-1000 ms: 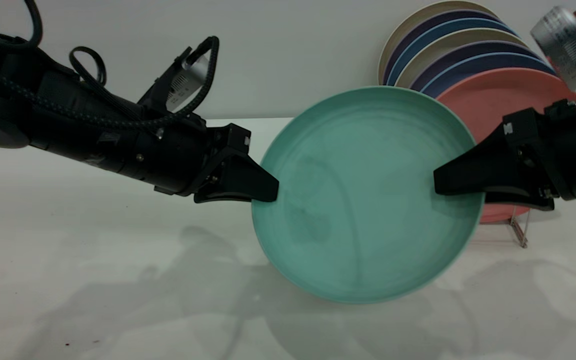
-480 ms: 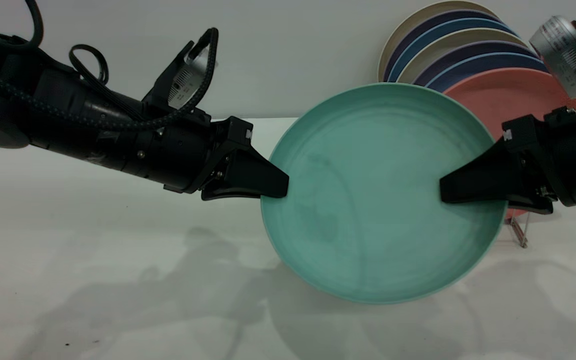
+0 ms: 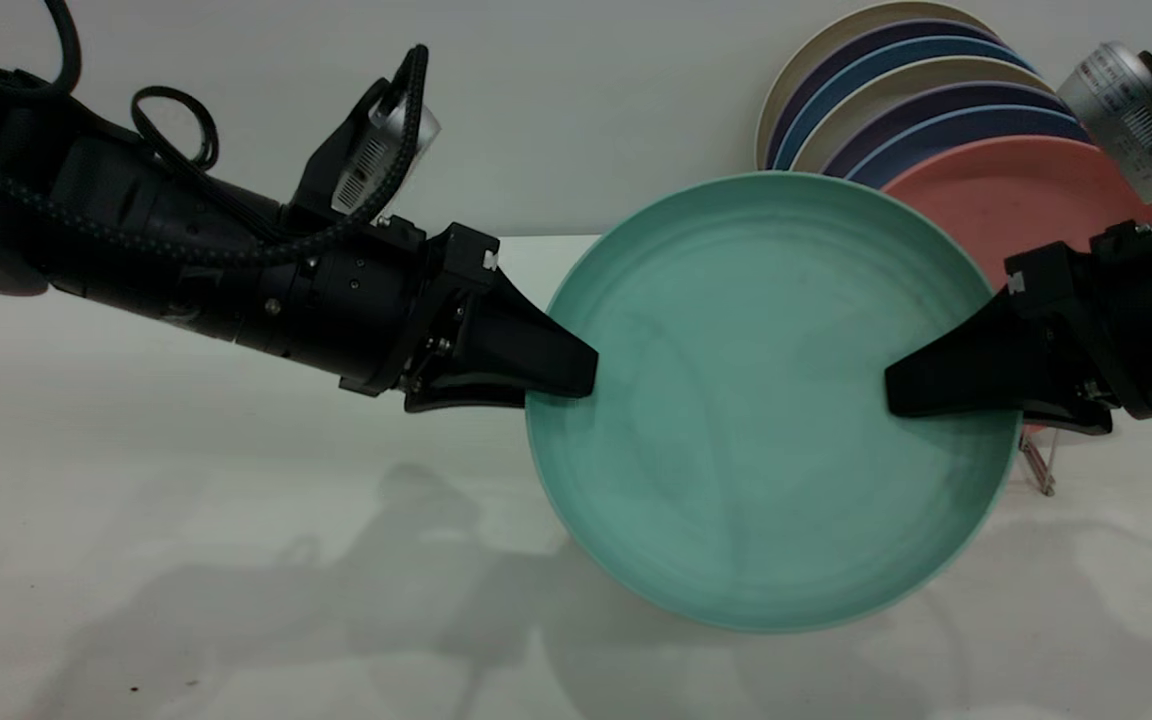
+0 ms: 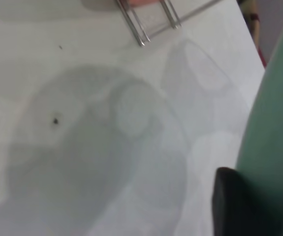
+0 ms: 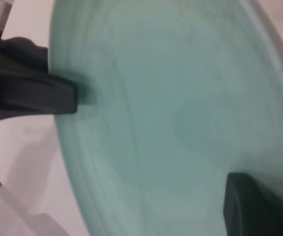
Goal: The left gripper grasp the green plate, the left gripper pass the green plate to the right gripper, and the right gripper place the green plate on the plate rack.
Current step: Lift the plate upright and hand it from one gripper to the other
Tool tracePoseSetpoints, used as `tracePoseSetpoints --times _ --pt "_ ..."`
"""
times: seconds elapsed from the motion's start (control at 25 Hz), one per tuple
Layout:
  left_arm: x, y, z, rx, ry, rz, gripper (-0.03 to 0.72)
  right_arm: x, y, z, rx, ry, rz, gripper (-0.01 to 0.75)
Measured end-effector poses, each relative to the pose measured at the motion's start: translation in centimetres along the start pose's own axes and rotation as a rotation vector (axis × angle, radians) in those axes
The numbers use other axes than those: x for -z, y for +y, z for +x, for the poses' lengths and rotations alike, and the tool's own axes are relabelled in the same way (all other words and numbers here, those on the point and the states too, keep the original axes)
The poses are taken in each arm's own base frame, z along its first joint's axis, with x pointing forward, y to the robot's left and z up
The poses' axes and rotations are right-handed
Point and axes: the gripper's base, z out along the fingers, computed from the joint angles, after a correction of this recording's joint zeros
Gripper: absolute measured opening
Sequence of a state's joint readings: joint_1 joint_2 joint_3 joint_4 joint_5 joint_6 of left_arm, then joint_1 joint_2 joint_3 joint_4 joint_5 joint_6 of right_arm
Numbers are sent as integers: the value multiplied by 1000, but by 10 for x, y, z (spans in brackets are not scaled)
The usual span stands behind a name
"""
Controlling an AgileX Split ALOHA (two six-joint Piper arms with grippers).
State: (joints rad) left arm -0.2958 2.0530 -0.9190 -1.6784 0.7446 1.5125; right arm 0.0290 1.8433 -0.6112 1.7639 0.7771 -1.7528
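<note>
The green plate [image 3: 766, 400] hangs upright above the table, face to the exterior camera, between the two arms. My left gripper [image 3: 564, 385] is opening at its left rim and letting it go. My right gripper [image 3: 901, 400] holds the plate's right rim, one jaw across the plate's face. In the left wrist view the plate [image 4: 274, 123] runs edge-on beside my own finger. In the right wrist view the plate [image 5: 171, 113] fills the frame, with the left gripper [image 5: 57, 98] on its far rim. The plate rack [image 3: 1036, 468] shows as a bit of silver wire behind the plate's right edge.
A salmon-pink plate [image 3: 1016, 195] stands in the rack right behind the green plate, with several blue, purple and cream plates [image 3: 896, 90] behind it. The rack's base rails [image 4: 141, 24] show in the left wrist view. The white table [image 3: 236, 560] lies below.
The left gripper has carried the green plate to the right and slightly down, pushing its right rim deeper between the right gripper's jaws. The right arm has barely moved.
</note>
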Motion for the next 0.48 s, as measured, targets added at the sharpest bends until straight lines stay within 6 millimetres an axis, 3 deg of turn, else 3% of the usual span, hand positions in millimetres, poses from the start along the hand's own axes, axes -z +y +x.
tracePoseSetpoints --times 0.08,0.2,0.36,0.48 --pt "0 -1 0 10 7 11 395 0 0 0 1 1 0 88" --pt "0 -4 2 14 30 26 508 0 0 0 4 3 -1 88" --pt "10 -3 6 -4 114 41 551 0 1 -1 17 -1 -3 88" --pt "34 1 6 -15 184 16 553 0 0 -11 31 -27 4 88"
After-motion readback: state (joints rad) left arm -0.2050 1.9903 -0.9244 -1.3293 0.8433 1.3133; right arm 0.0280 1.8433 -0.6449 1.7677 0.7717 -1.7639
